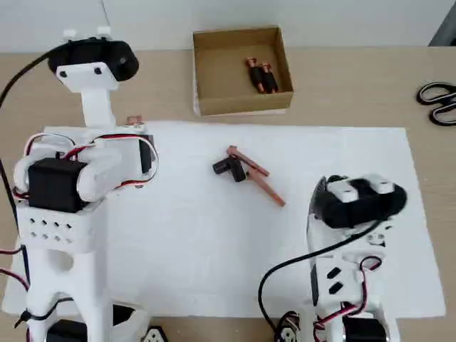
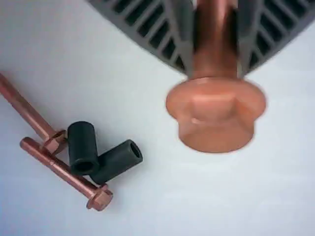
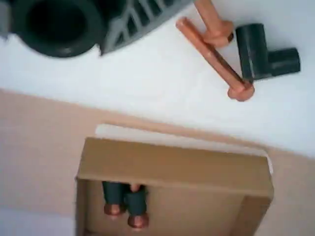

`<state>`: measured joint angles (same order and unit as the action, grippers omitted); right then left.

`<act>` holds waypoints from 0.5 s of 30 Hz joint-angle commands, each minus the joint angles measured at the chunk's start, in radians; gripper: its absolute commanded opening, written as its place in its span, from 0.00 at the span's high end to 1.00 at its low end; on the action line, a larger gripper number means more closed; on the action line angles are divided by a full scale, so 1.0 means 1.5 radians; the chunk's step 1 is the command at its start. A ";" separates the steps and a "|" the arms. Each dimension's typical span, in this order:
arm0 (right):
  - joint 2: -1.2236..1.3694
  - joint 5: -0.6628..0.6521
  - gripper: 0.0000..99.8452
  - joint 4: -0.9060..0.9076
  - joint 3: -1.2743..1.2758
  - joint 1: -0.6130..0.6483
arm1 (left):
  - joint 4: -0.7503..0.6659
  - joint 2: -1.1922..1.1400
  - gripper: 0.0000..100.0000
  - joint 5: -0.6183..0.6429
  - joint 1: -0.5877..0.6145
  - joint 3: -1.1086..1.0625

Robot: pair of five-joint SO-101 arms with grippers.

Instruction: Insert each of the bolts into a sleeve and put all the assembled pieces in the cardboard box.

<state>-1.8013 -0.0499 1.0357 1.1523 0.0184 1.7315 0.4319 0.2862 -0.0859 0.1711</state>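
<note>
left pincer (image 2: 215, 63) is clamped on a copper bolt (image 2: 215, 113). right pincer (image 3: 54, 29) seems to grip a black sleeve (image 3: 55, 48). loose bolts (image 2: 64, 172) and loose sleeves (image 2: 82, 147) lie touching on the white sheet (image 1: 214, 249). two assembled pieces (image 1: 261, 75) lie in the cardboard box (image 1: 206, 71).

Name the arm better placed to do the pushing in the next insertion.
Left, probably. The left claw is shut on a copper flanged bolt, the part that goes in, while the right claw holds a black tubular sleeve to receive it.
</note>
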 commanded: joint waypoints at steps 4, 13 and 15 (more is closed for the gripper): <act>-0.009 0.119 1.00 -0.033 0.016 0.004 | 0.005 0.024 0.99 0.009 -0.072 0.004; -0.009 0.116 1.00 -0.127 0.092 0.192 | -0.068 0.017 0.99 0.010 -0.173 0.004; -0.007 0.115 1.00 -0.143 0.109 0.233 | -0.126 0.018 0.99 0.010 -0.187 -0.010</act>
<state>-1.8044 0.1112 0.8700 1.3073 0.2869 1.6579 0.4335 0.2923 -0.3360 0.1649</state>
